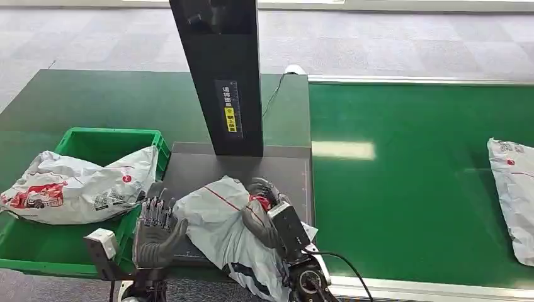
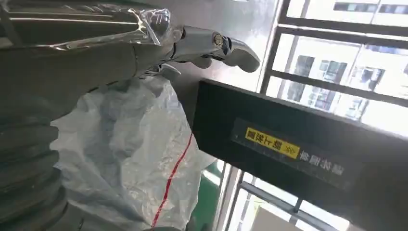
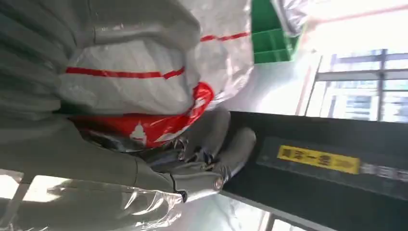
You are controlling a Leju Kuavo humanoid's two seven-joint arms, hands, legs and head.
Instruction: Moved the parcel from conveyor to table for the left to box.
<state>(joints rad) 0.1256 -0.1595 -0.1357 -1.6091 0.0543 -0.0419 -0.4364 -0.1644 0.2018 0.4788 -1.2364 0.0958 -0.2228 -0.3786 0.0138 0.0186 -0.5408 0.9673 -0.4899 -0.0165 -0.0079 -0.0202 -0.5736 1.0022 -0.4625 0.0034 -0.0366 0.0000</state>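
Resting off the conveyor point(image 1: 415, 182) on the desk point(image 1: 208, 167), the parcel point(image 1: 220, 229) lies under the right hand point(image 1: 267, 211). Just beside it the left hand point(image 1: 156, 229) waits with fingers spread, empty; boxing into the green bin point(image 1: 94, 141) remains.

Dark grey left hand point(image 1: 156, 229), silver arms, black cable point(image 1: 343, 263)

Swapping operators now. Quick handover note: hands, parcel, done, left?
Right hand rests on the grey parcel, which lies on the dark plate in front of the black scanner post.
Left hand is open, palm facing the parcel, beside it.
Done: parcel is off the belt.
Left: left hand puts it into the green bin, which already holds one bag. Another bag waits on the belt.
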